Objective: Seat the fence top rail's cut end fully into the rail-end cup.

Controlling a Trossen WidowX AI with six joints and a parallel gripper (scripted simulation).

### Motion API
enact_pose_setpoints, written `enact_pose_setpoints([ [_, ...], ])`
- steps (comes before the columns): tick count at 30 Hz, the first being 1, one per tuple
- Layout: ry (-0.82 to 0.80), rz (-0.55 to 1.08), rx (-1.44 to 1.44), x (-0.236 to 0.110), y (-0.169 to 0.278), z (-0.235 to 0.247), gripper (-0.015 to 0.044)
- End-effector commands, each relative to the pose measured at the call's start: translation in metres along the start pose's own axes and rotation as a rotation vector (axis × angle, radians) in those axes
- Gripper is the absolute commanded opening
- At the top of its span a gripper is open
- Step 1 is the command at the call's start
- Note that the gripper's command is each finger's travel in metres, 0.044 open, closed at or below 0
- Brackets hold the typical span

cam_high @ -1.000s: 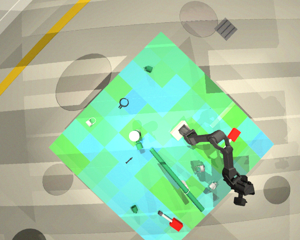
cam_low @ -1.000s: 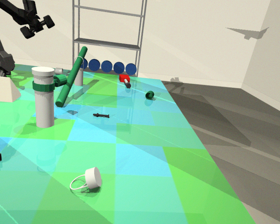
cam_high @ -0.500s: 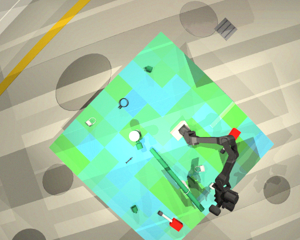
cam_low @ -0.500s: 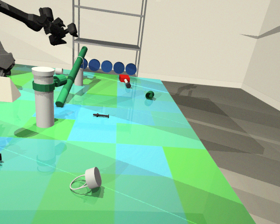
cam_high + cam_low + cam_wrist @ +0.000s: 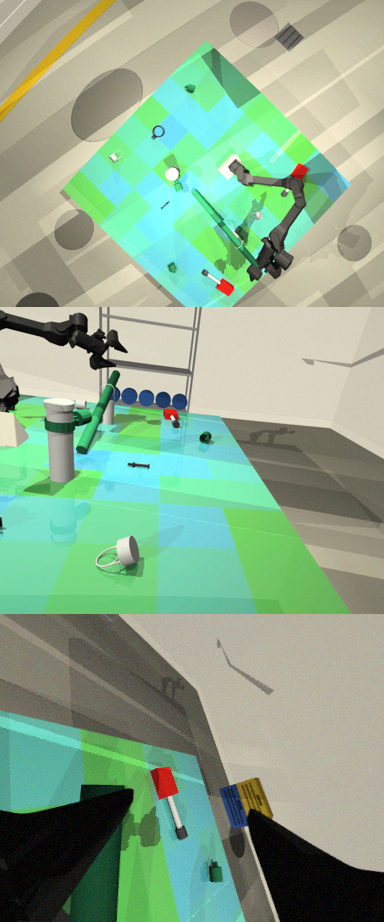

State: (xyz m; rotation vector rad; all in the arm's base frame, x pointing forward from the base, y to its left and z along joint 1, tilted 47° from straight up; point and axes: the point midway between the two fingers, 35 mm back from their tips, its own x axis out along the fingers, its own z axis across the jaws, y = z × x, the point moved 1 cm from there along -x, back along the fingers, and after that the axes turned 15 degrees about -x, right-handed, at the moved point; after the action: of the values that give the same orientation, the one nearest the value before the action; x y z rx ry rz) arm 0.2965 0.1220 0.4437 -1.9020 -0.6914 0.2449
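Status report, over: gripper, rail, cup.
Gripper open, empty, above rail's high end. Rail tilted through loop cap, cut end on mat, short of cup. Band high on post.

The big post [image 5: 61,447] is standing near the middle of the mat [image 5: 198,512], with the brace band [image 5: 59,425] sitting around it just below the post cap [image 5: 59,402]. The rail-end cup [image 5: 84,416] is hanging off the band at 3 o'clock in the exterior view. The top rail [image 5: 97,412] is leaning beside the cup, its low end resting on the mat just past it, its high end running through the loop cap [image 5: 107,386] on the shorter post [image 5: 108,410] behind. The gripper [image 5: 110,355] is hovering above the rail's high end, apart from it. From the big post, a bolt [image 5: 138,464] is lying at 3 o'clock, a loose loop cap [image 5: 126,551] at 5 o'clock.
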Motion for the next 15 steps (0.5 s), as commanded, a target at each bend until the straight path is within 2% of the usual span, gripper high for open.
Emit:
enact_pose_setpoints([
  [1, -0.018, 0.22, -0.011, 0.004, 0.066, -0.017, 0.044],
  [8, -0.087, 0.566, 0.078, -0.026, 0.171, -0.043, 0.044],
  [15, -0.188, 0.829, 0.344, -0.09, 0.257, -0.058, 0.044],
])
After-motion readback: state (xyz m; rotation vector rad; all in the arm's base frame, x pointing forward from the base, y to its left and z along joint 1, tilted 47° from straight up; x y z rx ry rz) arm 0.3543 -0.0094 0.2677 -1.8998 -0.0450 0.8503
